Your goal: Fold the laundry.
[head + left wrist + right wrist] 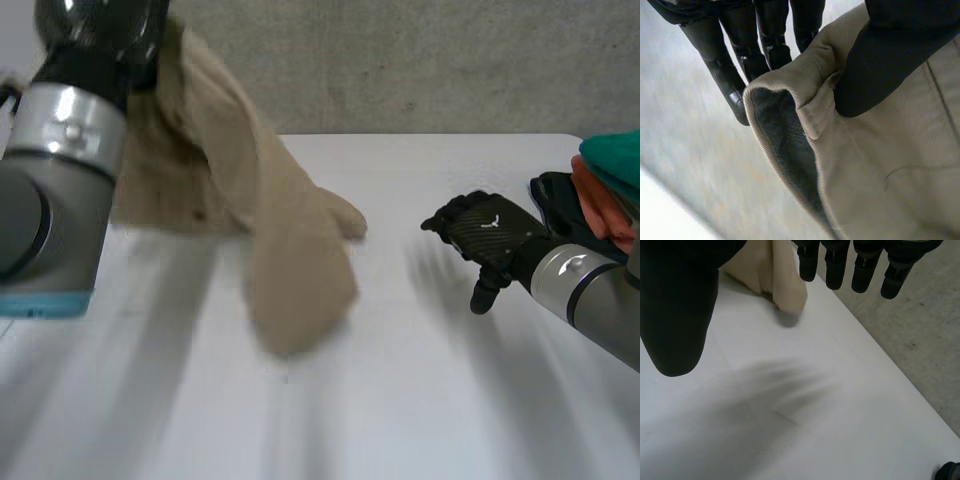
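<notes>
The left hand (890, 65) has its fingers (742, 62) grasping a beige cloth garment (270, 220) above the white counter (420, 400); the right hand (490, 235) hovers, fingers released.

We see a white table (440, 400) with a plain, matte top, its far edge running straight along a grey concrete surface. At its right side we find a small pile of laundry. A teal cloth (612, 160) lies on top with an orange cloth (598, 200) under it. A dark item (554, 196) sits low at the pile's inner side, and we cannot tell whether that one is cloth. Toward the left a beige garment (290, 270) hangs down over the table, and we cannot tell whether its lowest end touches the top. In the right wrist view the table's edge borders grey speckled ground.
</notes>
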